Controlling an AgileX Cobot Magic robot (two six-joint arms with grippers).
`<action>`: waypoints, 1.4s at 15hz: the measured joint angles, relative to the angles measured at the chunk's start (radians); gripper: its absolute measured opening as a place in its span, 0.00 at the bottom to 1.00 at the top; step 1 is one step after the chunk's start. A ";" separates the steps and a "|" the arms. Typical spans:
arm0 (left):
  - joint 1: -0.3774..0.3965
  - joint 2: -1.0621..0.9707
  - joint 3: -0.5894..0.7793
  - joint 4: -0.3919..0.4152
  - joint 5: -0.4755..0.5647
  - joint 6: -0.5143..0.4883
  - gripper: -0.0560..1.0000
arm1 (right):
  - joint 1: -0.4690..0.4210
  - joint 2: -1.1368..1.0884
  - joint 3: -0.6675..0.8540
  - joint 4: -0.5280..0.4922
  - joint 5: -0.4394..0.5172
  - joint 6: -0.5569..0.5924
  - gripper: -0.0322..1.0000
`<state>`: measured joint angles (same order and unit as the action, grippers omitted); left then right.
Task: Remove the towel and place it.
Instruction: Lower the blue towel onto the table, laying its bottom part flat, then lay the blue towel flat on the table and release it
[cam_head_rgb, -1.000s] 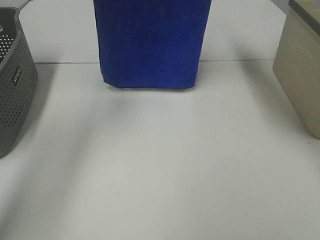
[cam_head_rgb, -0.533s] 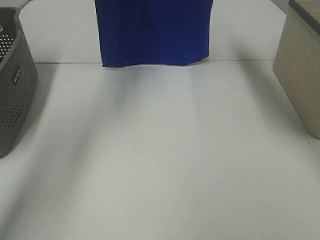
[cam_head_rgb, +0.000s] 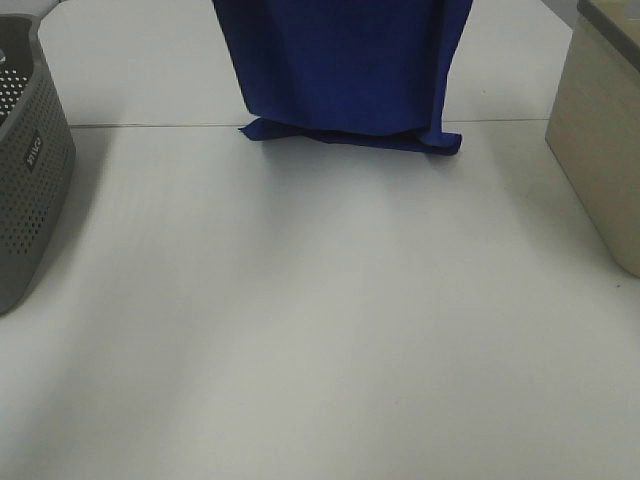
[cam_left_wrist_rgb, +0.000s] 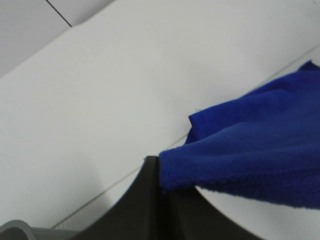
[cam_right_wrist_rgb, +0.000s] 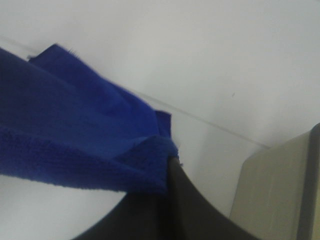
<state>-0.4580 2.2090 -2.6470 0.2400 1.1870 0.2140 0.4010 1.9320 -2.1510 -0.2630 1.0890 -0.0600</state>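
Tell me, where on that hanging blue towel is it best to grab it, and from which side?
Probably by its two upper corners, one from each outer side. The towel is limp and wide, so corner pinches hold it spread; the left gripper and right gripper each clamp a corner.

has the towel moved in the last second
Yes. The towel has shifted right, toward the box, and its bottom edge now lies closer to the table seam.

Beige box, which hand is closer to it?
Right. The right hand, gripping one towel corner, has the beige box close beside it; the left hand grips the other corner, nearer the grey basket.
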 joint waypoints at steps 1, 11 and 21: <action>0.000 0.000 0.000 -0.024 0.022 0.008 0.05 | 0.000 0.000 0.000 0.047 0.070 -0.043 0.04; 0.000 -0.391 0.649 -0.240 0.036 -0.003 0.05 | -0.002 -0.185 0.312 0.233 0.128 -0.110 0.04; -0.001 -0.891 1.311 -0.494 0.032 -0.067 0.05 | 0.000 -0.616 0.921 0.345 0.124 -0.107 0.04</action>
<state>-0.4590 1.3180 -1.3360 -0.2540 1.2190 0.1470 0.4010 1.3160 -1.2300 0.0820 1.2130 -0.1670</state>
